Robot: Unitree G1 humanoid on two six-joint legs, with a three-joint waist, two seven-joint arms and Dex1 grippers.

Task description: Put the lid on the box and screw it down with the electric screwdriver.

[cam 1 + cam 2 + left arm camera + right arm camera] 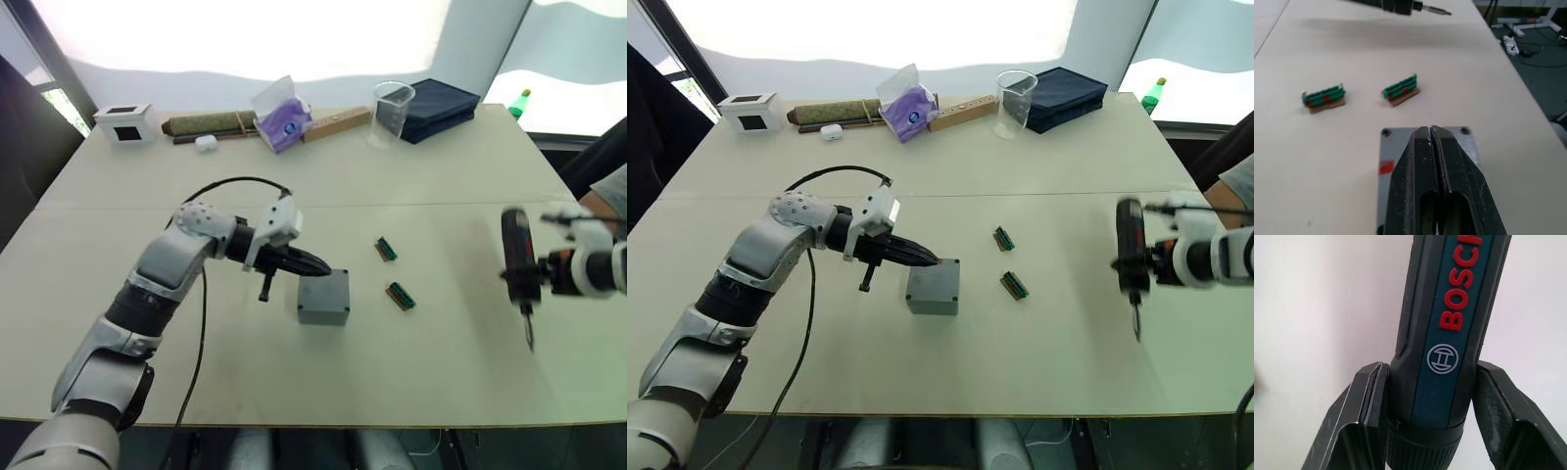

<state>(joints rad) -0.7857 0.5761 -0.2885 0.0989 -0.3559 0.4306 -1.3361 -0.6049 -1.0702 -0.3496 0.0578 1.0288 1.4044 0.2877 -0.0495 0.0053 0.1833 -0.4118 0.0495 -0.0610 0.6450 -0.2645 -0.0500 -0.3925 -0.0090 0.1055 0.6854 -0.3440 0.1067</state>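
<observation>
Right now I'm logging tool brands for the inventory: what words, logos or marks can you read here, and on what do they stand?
"BOSCH", red letters, cut off at the frame edge: on the electric screwdriver held in the right hand.
A round logo with an H-like sign, no letters: just below that word.
A red mark on the box under the shut left hand: too blurred to read.

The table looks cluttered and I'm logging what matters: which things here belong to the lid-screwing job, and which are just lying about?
Job:
box, lid on top
electric screwdriver, held in the right gripper
left gripper, fingers shut, on the lid

Lying about:
two green connectors
beaker
tissue pack
white cube
dark blue case
</observation>
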